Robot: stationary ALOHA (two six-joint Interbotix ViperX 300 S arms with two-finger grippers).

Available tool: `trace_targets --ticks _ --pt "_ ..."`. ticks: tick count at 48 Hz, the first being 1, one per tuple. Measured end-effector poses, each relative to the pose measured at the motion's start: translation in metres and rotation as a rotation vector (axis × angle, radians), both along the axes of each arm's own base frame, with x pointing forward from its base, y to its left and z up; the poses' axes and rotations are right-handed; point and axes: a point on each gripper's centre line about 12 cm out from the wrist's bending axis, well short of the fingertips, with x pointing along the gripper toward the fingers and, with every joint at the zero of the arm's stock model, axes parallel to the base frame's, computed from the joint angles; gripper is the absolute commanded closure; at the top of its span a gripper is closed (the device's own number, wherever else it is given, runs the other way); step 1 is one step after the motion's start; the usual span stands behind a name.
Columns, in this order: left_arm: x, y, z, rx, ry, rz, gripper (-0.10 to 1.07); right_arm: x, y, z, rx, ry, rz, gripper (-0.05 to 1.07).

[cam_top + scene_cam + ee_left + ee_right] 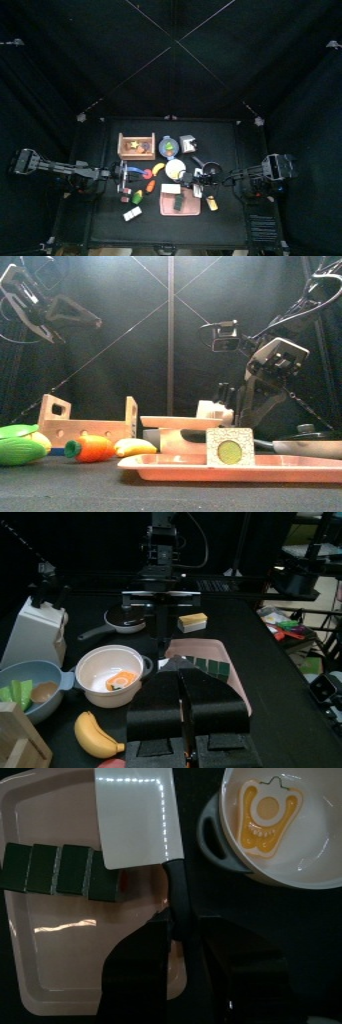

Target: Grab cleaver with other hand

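The cleaver has a broad silver blade [134,818] and a black handle [171,893]. It lies flat over the pink tray [67,938]. My right gripper [178,936] is part open around the handle's end, low over the tray, and also shows in the top view [203,184]. A row of dark green slices [54,870] sits on the tray beside the blade. My left gripper [187,684] is shut and empty, held high at the table's left [123,178], facing the tray from a distance. The cleaver is not clear in the left wrist view.
A white pot [274,828] holding a yellow-orange piece stands next to the tray. A blue bowl [34,687], banana [91,734], white carton [40,627], small pan [120,624] and yellow block [194,620] surround it. A wooden crate [87,418] stands back left.
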Motion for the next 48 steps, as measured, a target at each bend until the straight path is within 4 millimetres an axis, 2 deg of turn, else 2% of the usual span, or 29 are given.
trace_targets --ticks 9,14,23,36,41,48 --pt "0.000 0.001 0.000 -0.010 0.001 0.007 0.98 0.001 0.000 0.002 -0.002 0.012 0.000 0.46" --pt "0.000 0.003 0.001 -0.049 -0.008 0.032 0.92 0.005 0.004 0.010 -0.005 0.006 0.013 0.46" --pt "0.002 0.010 0.007 -0.174 -0.046 0.111 0.65 0.012 0.010 0.035 -0.041 -0.017 0.052 0.46" --pt "0.005 0.008 0.015 -0.299 -0.070 0.146 0.24 0.013 0.011 0.080 -0.091 -0.088 0.083 0.46" --pt "0.006 0.009 0.018 -0.342 -0.076 0.166 0.13 0.011 0.008 0.094 -0.106 -0.127 0.081 0.46" --pt "0.013 0.010 0.023 -0.405 -0.079 0.200 0.10 0.007 -0.003 0.107 -0.150 -0.162 0.075 0.46"
